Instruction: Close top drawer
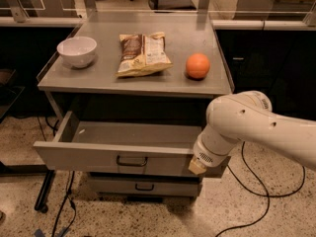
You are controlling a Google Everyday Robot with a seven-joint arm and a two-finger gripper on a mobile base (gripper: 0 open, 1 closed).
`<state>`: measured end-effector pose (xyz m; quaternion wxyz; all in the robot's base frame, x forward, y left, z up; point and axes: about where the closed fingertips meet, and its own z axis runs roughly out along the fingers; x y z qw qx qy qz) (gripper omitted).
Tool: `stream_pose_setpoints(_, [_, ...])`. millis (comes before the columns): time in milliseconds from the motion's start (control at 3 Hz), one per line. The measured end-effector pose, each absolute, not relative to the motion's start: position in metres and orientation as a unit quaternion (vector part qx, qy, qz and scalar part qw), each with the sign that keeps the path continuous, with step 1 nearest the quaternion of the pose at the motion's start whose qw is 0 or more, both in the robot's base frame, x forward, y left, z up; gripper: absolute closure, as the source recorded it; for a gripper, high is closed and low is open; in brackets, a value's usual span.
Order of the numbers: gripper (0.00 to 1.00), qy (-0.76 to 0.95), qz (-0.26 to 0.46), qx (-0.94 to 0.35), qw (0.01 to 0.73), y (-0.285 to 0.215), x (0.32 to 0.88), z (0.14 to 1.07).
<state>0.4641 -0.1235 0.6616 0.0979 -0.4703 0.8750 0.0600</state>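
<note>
Top drawer [98,157] pulled open, hand [197,166] at its front's right end

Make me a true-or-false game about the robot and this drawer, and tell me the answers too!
1. The top drawer is pulled out. True.
2. The orange lies inside the drawer. False: it sits on the table, right of the chip bag.
3. The bowl is on the left side of the table. True.
4. The gripper is up over the bowl. False: it is low down, at the right end of the drawer's front.
</note>
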Motion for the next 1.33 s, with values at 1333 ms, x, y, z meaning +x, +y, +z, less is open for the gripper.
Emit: stream_pose_setpoints(1333, [1.00, 0.883, 0.040, -0.448, 0.138, -0.110, 0.523, 0.650])
